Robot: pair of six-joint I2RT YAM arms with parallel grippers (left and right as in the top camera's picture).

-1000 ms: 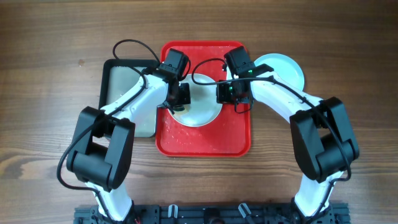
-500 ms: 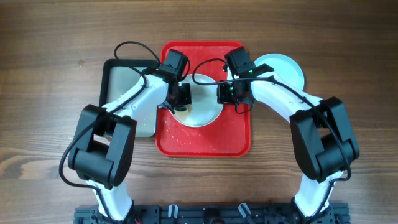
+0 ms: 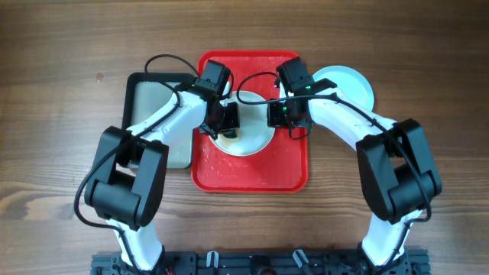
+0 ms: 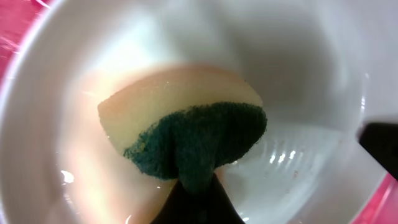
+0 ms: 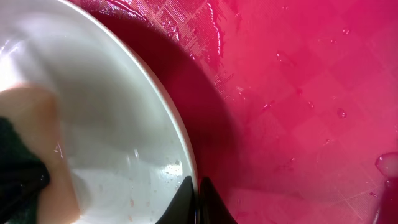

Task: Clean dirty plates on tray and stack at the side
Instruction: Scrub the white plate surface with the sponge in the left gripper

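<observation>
A white plate (image 3: 254,139) lies on the red tray (image 3: 252,174), wet, with faint orange-red specks near its rim (image 5: 134,202). My left gripper (image 3: 227,122) is shut on a yellow sponge with a dark green scouring side (image 4: 186,124), which presses on the plate's inside (image 4: 311,81). The right gripper (image 3: 276,114) is shut on the plate's right rim, one finger inside and one outside (image 5: 199,202). A light turquoise plate (image 3: 351,85) sits on the table just right of the tray, partly under my right arm.
A light grey tray (image 3: 153,114) with a black rim lies against the red tray's left side, under my left arm. Water drops and a wet film cover the red tray's floor (image 5: 298,93). Bare wooden table (image 3: 61,92) surrounds everything.
My left gripper has slid the sponge a little to the right across the white plate. The right gripper and the plate have stayed put.
</observation>
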